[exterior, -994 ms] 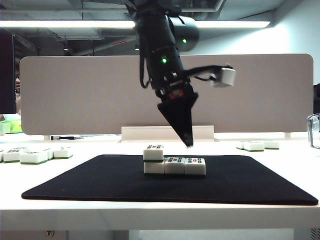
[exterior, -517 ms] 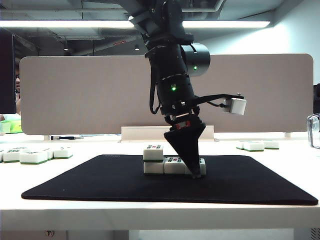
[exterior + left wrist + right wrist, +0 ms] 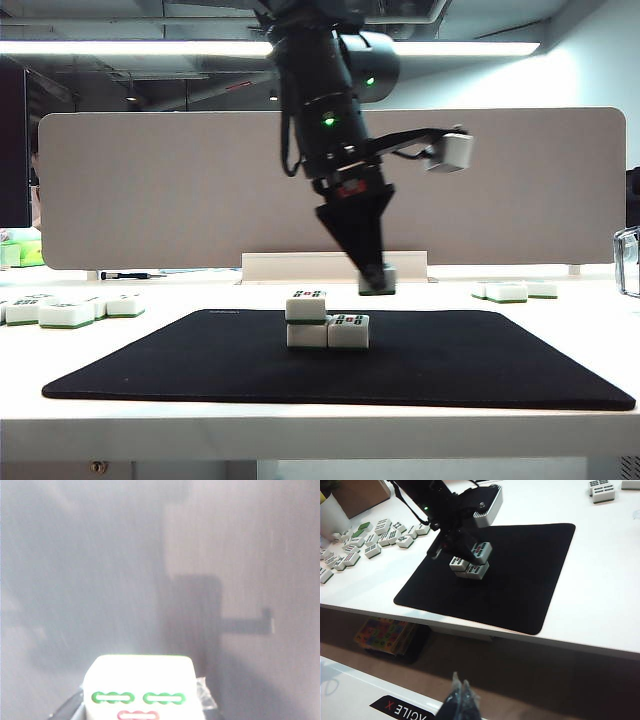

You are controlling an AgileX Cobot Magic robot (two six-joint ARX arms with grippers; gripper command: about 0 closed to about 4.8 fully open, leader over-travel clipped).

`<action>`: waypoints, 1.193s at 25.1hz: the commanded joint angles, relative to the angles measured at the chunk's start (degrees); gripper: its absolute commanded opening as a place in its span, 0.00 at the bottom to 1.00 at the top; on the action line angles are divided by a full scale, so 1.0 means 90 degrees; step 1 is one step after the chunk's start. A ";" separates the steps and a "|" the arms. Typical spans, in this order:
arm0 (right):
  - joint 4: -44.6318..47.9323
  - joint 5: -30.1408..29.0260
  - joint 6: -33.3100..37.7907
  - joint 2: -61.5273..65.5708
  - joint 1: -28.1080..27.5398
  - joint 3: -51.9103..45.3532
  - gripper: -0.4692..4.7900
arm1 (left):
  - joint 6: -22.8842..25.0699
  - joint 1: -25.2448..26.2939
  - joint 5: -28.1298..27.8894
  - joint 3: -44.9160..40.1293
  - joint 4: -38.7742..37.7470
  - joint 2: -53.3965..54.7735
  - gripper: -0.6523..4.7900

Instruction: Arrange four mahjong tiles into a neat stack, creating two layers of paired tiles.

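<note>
Black mat [image 3: 480, 370]: left gripper [image 3: 375, 280] clamping fourth tile [image 3: 378, 284] above stack [image 3: 327, 322]; misalignment risks toppling; right gripper [image 3: 461, 692] pinched, parked.

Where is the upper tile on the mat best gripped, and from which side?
From above, on its left and right side walls: the upper tile lies flat, face up, on a lower tile, both sides free.

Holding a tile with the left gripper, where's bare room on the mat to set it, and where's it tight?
Left gripper holds a tile above the mat. The mat lies bare all around the three stacked tiles. Loose tiles crowd the table's left; a few lie far right.
</note>
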 commanded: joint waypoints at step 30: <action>0.0063 0.0012 -0.0022 -0.0070 -0.0002 0.0015 0.09 | -0.0194 0.0155 0.0007 0.0296 -0.0593 -0.0216 0.64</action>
